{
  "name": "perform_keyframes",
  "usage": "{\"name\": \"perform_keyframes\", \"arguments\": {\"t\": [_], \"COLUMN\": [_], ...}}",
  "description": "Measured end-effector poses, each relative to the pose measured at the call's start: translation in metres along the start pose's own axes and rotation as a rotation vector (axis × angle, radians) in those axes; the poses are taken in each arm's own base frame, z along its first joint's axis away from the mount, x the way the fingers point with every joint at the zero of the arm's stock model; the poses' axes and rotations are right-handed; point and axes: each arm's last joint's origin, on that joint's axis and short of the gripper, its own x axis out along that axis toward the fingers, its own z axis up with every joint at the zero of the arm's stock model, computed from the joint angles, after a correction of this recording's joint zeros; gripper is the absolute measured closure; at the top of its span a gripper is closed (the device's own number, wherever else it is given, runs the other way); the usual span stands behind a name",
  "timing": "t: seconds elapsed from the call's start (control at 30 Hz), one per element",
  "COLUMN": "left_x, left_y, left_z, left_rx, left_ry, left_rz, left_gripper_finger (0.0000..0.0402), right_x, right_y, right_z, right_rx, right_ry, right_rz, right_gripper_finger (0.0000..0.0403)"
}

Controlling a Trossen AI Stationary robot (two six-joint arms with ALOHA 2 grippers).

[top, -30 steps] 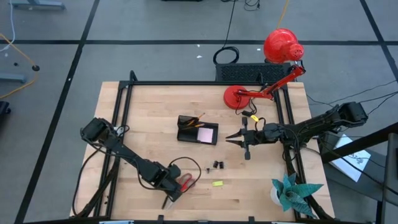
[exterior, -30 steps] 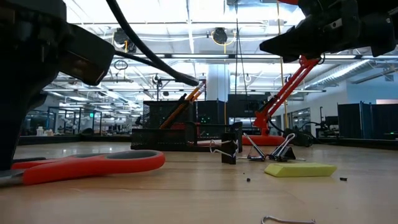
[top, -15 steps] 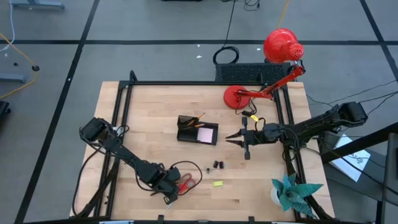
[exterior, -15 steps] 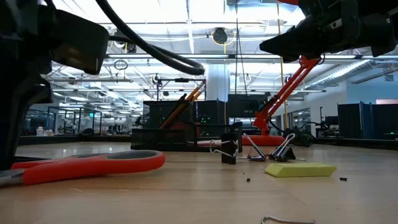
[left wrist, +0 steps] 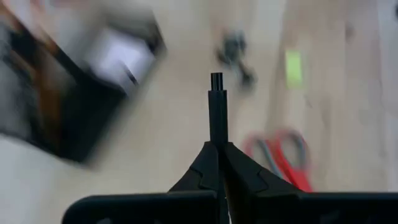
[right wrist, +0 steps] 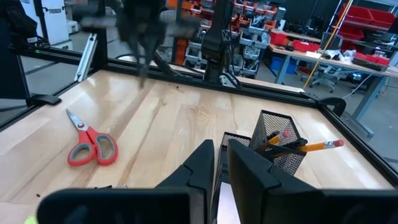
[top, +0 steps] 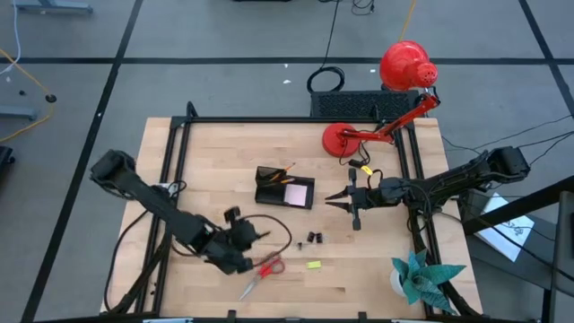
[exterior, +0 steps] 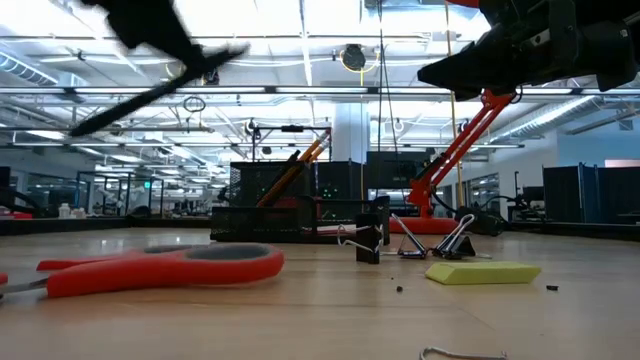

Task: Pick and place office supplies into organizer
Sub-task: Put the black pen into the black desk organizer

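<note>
My left gripper [top: 244, 235] hangs above the table between the organizer and the scissors, shut on a thin black pen [left wrist: 216, 99]. That pen shows high and slanted in the low view [exterior: 150, 97]. The red-handled scissors [top: 260, 274] lie flat near the near edge. Two black clips [top: 314, 238] and a yellow piece [top: 313, 265] lie to their right. The black organizer [top: 285, 187] holds a pink sticky pad [top: 297, 193] and an orange pencil [right wrist: 314, 147] in its mesh cup. My right gripper [top: 330, 199] waits right of the organizer with a narrow gap between its fingers. My left gripper pinches the black pen [left wrist: 217, 134] between its two fingers. The pen runs along the fingers and sticks out past their tips. It is lifted clear of the table and slants in the low view. Which end the fingers have is hidden by the fingers themselves.
A red desk lamp [top: 405, 67] stands at the far right corner with its base [top: 341, 139] on the table. A teal paper plant [top: 420, 276] sits at the near right corner. A black frame rail [top: 296, 119] borders the wood. Bare wood lies left of the organizer.
My left gripper has risen from the table by the scissors near the near edge. It has moved up and toward the organizer, carrying the black pen clear of the wood. The scissors have shifted a little and now lie uncovered. The right arm has kept still.
</note>
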Motion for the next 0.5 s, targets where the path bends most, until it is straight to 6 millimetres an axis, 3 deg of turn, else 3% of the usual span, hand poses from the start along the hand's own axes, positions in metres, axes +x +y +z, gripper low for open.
{"name": "perform_keyframes", "arguments": {"t": [0.17,0.27,0.37,0.5], "left_x": [-0.028,-0.034,-0.025,0.001], "left_y": [0.018,0.031,0.049,0.081], "left_z": [0.024,0.041,0.055,0.065], "left_rx": [0.230,0.330,0.392,0.426], "left_ry": [-0.236,-0.316,-0.336,-0.385], "left_rz": [0.169,0.261,0.278,0.171], "left_gripper_finger": [0.0387,0.0387,0.0396,0.0394], "right_x": [0.000,0.000,0.000,0.000], "right_y": [0.000,0.000,0.000,0.000], "right_z": [0.000,0.000,0.000,0.001], "right_rx": [0.010,0.023,0.023,0.024], "right_ry": [0.000,0.000,-0.005,-0.012], "right_rz": [0.000,0.000,0.000,-0.002], "right_gripper_finger": [0.0364,0.0365,0.0364,0.0367]}}
